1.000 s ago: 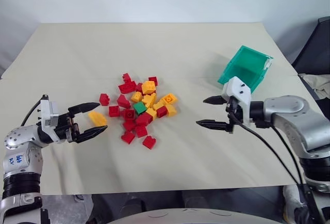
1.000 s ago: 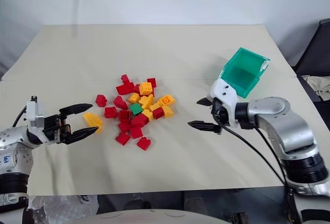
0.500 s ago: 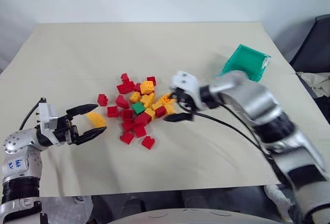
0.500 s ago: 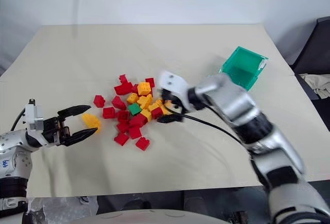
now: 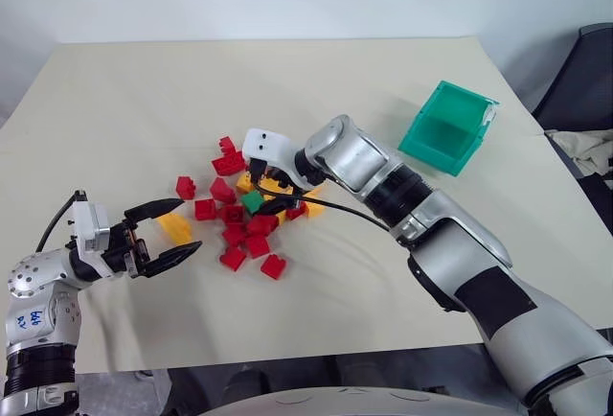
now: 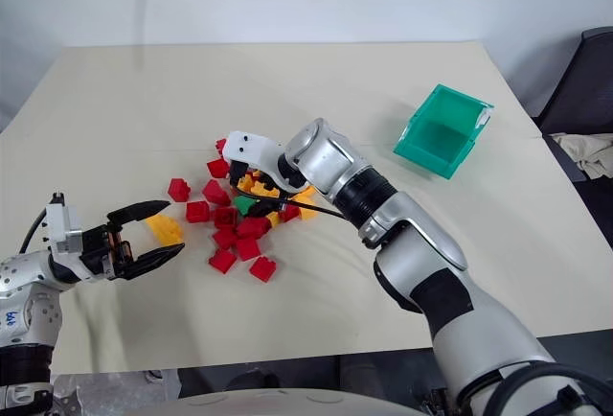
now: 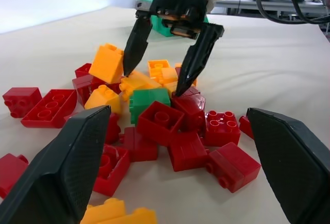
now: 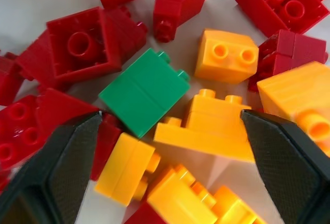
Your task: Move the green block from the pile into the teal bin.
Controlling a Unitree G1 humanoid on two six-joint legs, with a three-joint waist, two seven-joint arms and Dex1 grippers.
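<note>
With my right hand (image 7: 161, 79) spread wide over the green block (image 8: 145, 92), my left hand (image 5: 165, 234) hangs open beside the pile (image 5: 239, 215).

Silver-grey metallic arms, black ribbed joint bands. White wrist housings. Black tapered fingers (image 7: 197, 53), textured pads. Thin black cables along forearms. Blue handwritten marks on left arm casing.

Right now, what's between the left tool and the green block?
Red bricks lie between the left tool and the green block, clearest in the left wrist view.
</note>
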